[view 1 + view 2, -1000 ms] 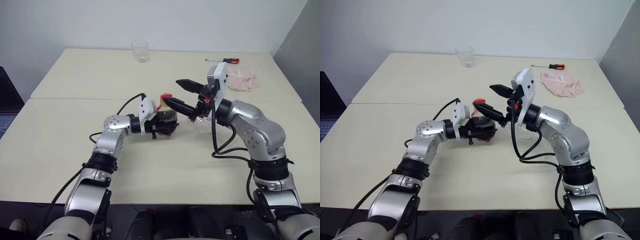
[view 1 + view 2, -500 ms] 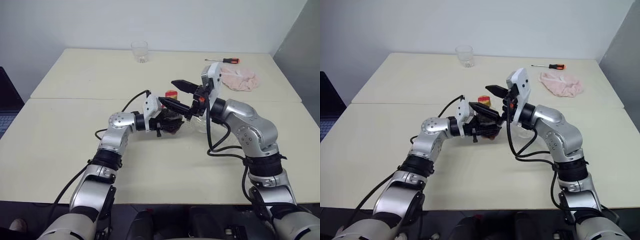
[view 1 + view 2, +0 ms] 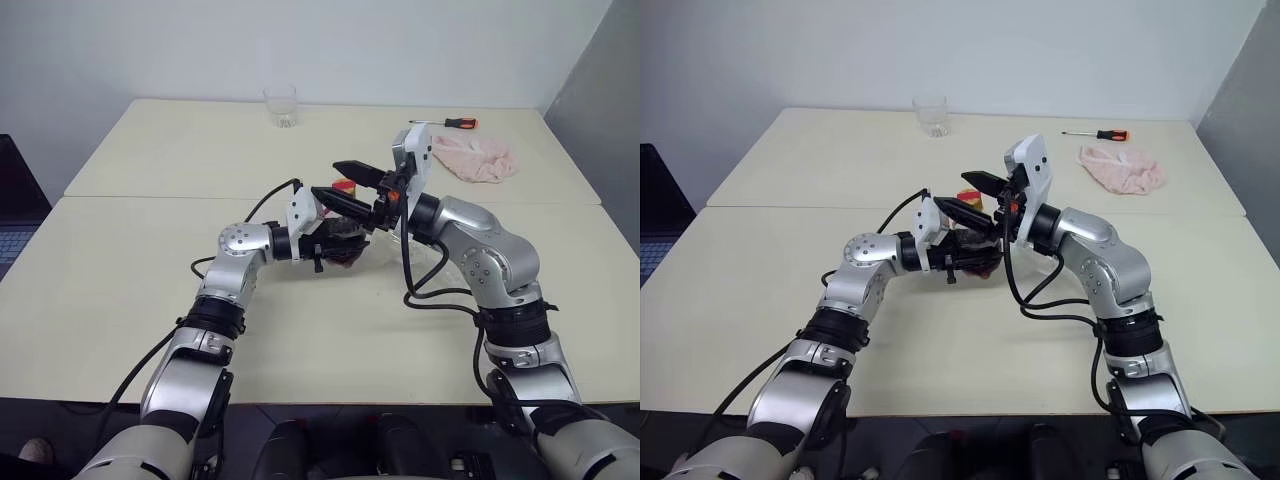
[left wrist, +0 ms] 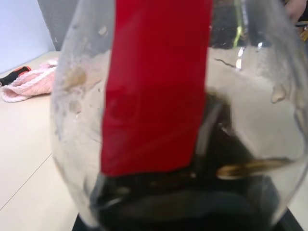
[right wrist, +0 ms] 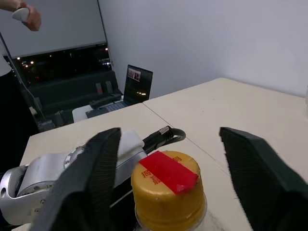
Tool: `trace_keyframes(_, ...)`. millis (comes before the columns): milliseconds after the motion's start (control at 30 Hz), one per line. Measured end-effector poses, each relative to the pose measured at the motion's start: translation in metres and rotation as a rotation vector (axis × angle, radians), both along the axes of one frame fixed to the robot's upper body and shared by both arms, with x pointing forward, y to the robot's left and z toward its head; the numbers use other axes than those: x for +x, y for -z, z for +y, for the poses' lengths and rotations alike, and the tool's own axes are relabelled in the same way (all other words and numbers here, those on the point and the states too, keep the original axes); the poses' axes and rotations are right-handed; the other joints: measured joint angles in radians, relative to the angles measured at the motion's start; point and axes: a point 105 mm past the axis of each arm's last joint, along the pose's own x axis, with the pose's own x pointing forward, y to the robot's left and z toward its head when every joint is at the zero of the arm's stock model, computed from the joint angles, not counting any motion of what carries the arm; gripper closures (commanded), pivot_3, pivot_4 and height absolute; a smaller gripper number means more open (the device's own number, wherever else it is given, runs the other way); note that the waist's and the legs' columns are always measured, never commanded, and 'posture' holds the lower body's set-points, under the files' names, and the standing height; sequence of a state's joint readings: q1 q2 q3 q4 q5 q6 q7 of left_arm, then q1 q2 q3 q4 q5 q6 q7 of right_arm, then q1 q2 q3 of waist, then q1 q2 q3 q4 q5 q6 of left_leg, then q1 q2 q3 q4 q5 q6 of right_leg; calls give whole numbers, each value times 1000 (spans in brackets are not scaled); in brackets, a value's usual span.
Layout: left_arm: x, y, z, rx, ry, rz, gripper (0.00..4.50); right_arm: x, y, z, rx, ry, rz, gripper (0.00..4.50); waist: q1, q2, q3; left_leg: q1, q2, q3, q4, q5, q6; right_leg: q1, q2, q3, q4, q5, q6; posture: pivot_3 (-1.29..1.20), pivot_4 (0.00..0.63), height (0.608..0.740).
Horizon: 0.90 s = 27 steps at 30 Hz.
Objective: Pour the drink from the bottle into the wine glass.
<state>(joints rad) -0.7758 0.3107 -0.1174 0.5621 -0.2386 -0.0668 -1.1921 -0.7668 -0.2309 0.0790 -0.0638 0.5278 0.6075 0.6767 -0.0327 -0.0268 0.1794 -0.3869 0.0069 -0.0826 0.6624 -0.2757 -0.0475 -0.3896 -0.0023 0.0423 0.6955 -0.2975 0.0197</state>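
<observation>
Since a second ago, my right gripper [image 5: 166, 159] is closing in, fingers straddling the cap [image 5: 167, 182], not yet touching; my left gripper [image 3: 335, 240] is clamping the bottle [image 3: 340, 238] above the table [image 3: 150, 260]. Uncapping comes next.

The left arm is bent at the elbow and reached toward the middle, its wrist turned so that the left pincer [image 3: 340, 243] points level toward the robot's right, its black fingers clamped tight. The right arm is curled inward from the other side, and the right pincer [image 3: 350, 185] is held slightly higher, its two fingers spread apart.
</observation>
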Motion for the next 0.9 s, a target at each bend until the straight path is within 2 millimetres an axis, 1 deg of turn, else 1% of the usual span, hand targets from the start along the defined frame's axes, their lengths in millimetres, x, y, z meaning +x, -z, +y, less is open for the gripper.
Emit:
trace_keyframes(100, 1, -2, 0, 1, -1, -1, 2801, 0, -2, 0, 3, 0, -13, 3078, 0, 0, 0, 0, 0, 0, 0, 0, 0, 0, 0, 0, 0, 0, 0, 0, 150, 740)
trace_keyframes(133, 2, -2, 0, 1, -1, -2, 2801, 0, -2, 0, -2, 4, -18, 3170, 0, 0, 0, 0, 0, 0, 0, 0, 0, 0, 0, 0, 0, 0, 0, 0, 150, 740)
trace_keyframes(400, 3, -2, 0, 1, -3, 3, 2801, 1, -2, 0, -10, 5, -25, 3168, 0, 0, 0, 0, 0, 0, 0, 0, 0, -1, 0, 0, 0, 0, 0, 0, 150, 740)
trace_keyframes(600, 2, -4, -1, -6, 5, -2, 2801, -1, -4, -1, -19, -22, -61, 3168, 0, 0, 0, 0, 0, 0, 0, 0, 0, -1, 0, 0, 0, 0, 0, 0, 150, 740)
trace_keyframes(767, -9, -6, -3, -29, 37, 3, 2801, -11, -5, -2, -45, -112, -117, 3168, -2, 0, 0, 0, 0, -1, 0, 0, 0, -1, 0, 1, 0, 0, 0, 0, 150, 740)
trace_keyframes(900, -25, -4, 0, -40, 56, 25, 2801, -22, -4, 1, -47, -225, -118, 3168, -4, 1, 1, 0, 1, -1, 0, 0, 0, -1, 0, 1, 0, 0, 0, 0, 150, 740)
